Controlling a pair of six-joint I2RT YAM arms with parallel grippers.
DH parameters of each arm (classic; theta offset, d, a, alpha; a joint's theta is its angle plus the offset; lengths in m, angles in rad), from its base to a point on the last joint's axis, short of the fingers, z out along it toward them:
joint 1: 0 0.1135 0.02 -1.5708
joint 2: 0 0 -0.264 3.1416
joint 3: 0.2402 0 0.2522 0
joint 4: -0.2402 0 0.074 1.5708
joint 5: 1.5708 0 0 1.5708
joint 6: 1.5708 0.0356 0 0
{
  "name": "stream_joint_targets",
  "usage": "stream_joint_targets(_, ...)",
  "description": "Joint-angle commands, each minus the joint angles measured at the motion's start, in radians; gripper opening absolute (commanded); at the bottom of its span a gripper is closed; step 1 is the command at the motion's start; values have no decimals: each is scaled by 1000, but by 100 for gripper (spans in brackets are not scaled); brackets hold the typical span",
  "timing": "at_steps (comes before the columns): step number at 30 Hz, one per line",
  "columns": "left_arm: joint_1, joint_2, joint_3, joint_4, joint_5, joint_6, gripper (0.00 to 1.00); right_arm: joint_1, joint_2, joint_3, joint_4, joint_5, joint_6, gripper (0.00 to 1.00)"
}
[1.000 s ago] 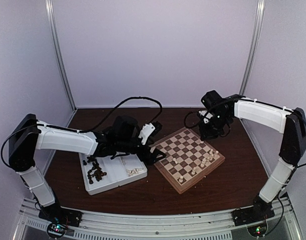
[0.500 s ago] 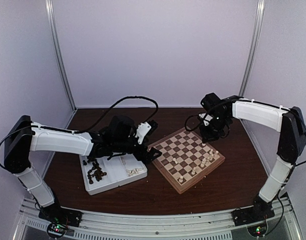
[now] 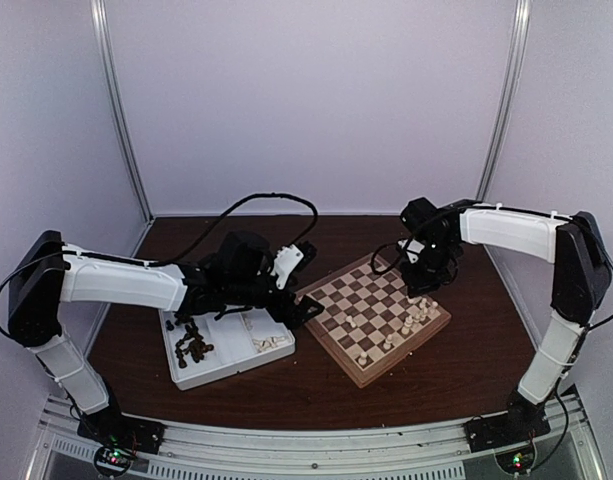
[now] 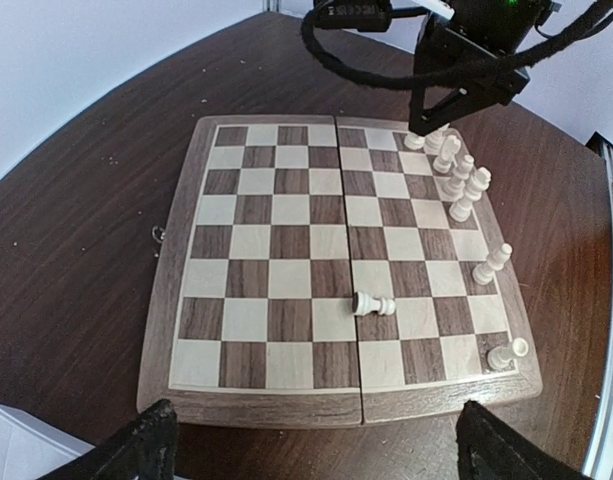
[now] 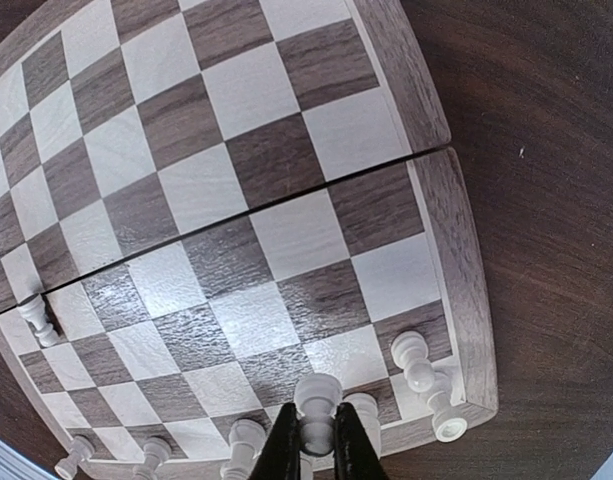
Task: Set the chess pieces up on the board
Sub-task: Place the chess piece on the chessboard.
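Note:
The board point(image 3: 364, 377) lies right of centre on the table. Several cream-white chess pieces point(image 4: 456, 182) stand along its right edge, and one white piece point(image 4: 372, 303) lies tipped over on a middle square. My right gripper point(image 5: 319, 438) is shut on a white piece point(image 5: 317, 392), low over the row of white pieces near the board's point(image 5: 468, 290) corner. In the top view the right gripper point(image 3: 423, 290) is at the board's far right side. My left gripper point(image 4: 321, 445) is open and empty, just off the board's point(image 4: 286, 408) near rim. From above, the left gripper point(image 3: 311, 309) sits at the board's left edge.
A white two-compartment tray point(image 3: 232, 367) sits left of the board. Dark brown pieces point(image 3: 194, 345) fill its left half and a few white pieces point(image 3: 271, 343) lie in the right half. Black cables point(image 3: 276, 200) loop behind the left arm.
My right gripper has come down lower over the board's far right side, still shut on the white piece. My left arm has drawn back slightly to the left.

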Motion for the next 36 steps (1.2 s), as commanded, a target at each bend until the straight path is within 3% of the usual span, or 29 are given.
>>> stream_joint_targets(1,10,16,27,16,27,14,97,-6,12,-30,9,31,-7,1)
stream_joint_targets(36,9,63,59,-1,62,5,96,-6,66,-59,36,65,-22,8)
